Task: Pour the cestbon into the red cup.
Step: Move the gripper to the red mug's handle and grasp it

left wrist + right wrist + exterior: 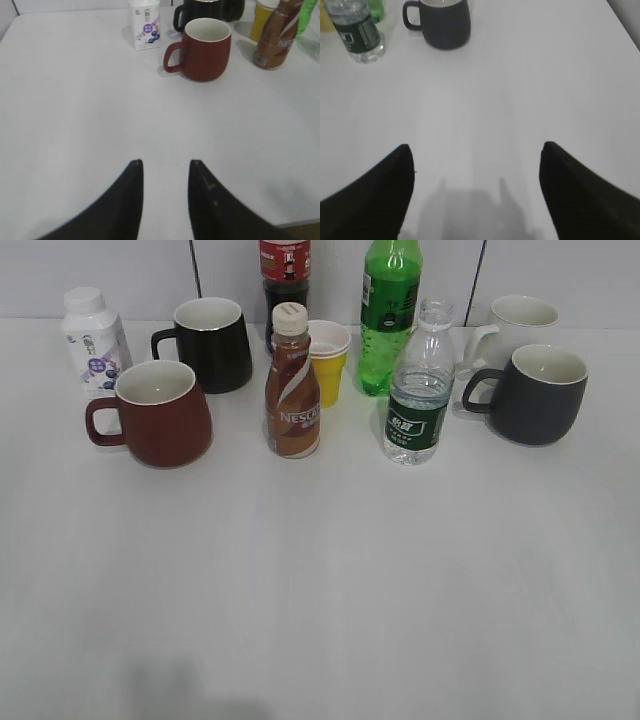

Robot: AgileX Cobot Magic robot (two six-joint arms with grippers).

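Nothing is being held yet: the left claw (165, 170) is hovering over bare white surface (320, 590) with its dark fingers set narrow, a slim gap between the tips, and the right claw (477, 150) is hanging spread wide, empty too. The cestbon (420, 390) is standing upright in the middle-right of the row, uncapped, just in front of the green soda bottle (388, 310) and near the dark grey mug (530, 392); in the right wrist view it is sitting at the far left corner (356, 30). The red cup (155, 412) is sitting at the left, handle pointing left, well apart from the bottle, with the brown Nescafe bottle (292, 385) between them. Risks, as I am judging it: the open neck is meaning any tilt during the carry is spilling water; thin clear plastic is probably flexing under a hard squeeze and pushing water out; the crowded row is leaving little room, so a wide claw may be clipping the soda bottle or the grey mug; carrying across could be knocking the tall narrow Nescafe bottle. Materials: ribbed clear plastic with a glossy dark green label; cup looking like matte dark-red ceramic, white inside, squat and wider at the base, so likely stable; surface smooth, plain, slightly reflective.
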